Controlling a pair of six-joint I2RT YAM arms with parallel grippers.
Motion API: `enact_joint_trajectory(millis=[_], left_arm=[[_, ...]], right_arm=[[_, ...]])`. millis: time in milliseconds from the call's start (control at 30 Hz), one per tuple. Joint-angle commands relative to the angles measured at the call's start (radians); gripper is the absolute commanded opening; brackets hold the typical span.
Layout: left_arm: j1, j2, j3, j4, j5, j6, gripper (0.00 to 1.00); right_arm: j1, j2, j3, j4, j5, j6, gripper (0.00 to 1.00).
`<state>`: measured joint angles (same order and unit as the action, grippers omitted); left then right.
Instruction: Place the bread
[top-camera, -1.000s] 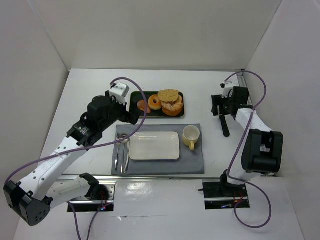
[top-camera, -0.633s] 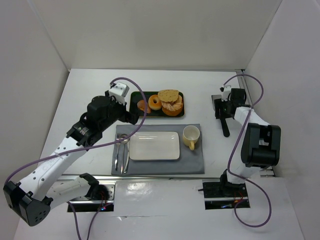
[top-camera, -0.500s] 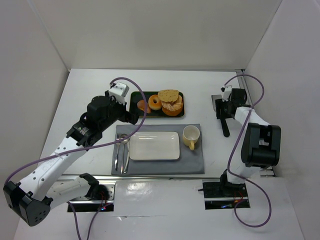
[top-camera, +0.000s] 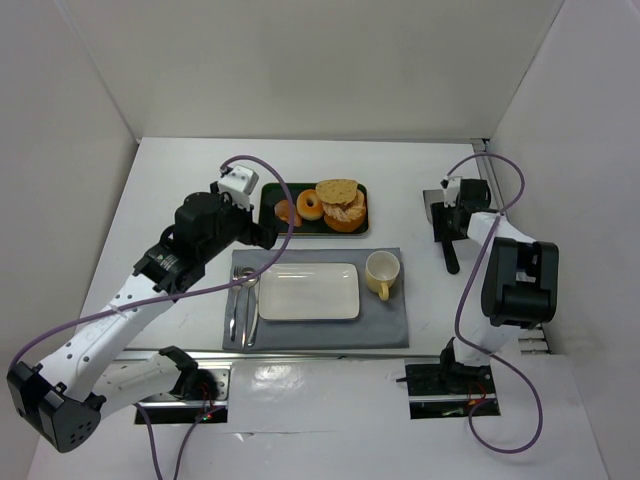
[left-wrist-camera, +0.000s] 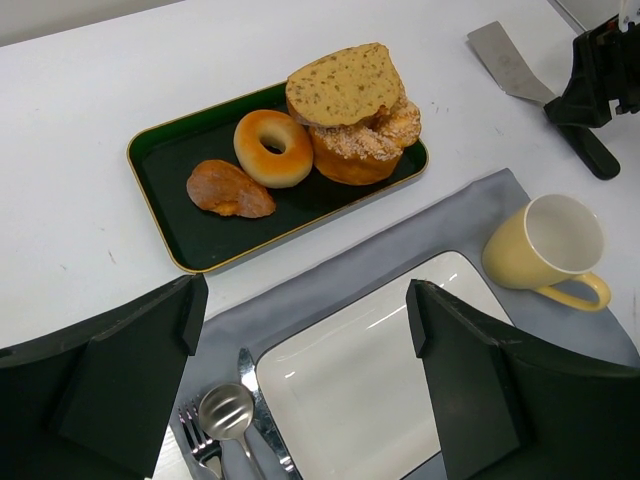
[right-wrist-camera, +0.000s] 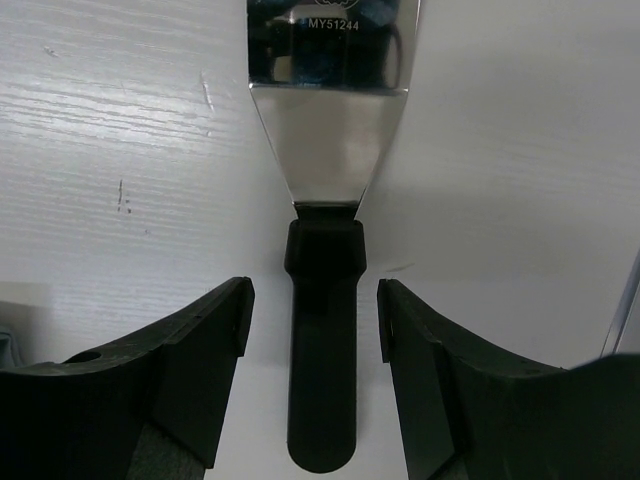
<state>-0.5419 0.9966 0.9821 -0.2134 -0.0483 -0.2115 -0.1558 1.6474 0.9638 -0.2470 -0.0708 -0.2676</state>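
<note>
The bread (left-wrist-camera: 230, 188), one small roll, lies at the left end of the tray (left-wrist-camera: 200, 245), long axis roughly left-right in the left wrist view, just beside one donut (left-wrist-camera: 272, 148), bare tray floor in front. The left fingers (left-wrist-camera: 130, 370) spread wide, empty. The right fingers (right-wrist-camera: 200, 370) straddle one spatula handle (right-wrist-camera: 323, 340) (gaps both sides).

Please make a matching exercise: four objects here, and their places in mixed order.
1. small oblong orange-brown bread roll
2. pale yellow ceramic cup
3. steel spatula with black handle
4. silver metal spoon

A. bare white table
B. dark green tray
C. grey mat, left of the white rectangular plate
D. grey mat, right of that plate

Pairs: 1-B, 2-D, 3-A, 4-C
</note>
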Motion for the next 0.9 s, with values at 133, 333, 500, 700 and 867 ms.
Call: enact_joint_trajectory(millis=[133,333,500,700,867], left_arm=[[-0.004,-0.024,-0.006,0.048,-0.007,0.008,1.00],[-0.004,-0.024,-0.006,0.048,-0.007,0.008,1.00],[-0.004,-0.024,-0.006,0.048,-0.016,0.008,1.00],[-0.004,-0.024,-0.006,0.048,-0.016,0.008,1.00],[-0.004,-0.024,-0.006,0.048,-0.016,0.008,1.00]], right_arm=[[-0.007,0.046,0.052,0.003,0.026,0.002,0.63],[-0.007,0.065,0.061,0.003,0.017,0.002,0.61],[-0.007,0.084,0.070,0.003,0.017,0.002,0.61],[-0.007,0.115,0.081,-0.006,0.008,0.002,0.60],[-0.007,0.124,0.090,-0.006,0.008,0.002,0.60]])
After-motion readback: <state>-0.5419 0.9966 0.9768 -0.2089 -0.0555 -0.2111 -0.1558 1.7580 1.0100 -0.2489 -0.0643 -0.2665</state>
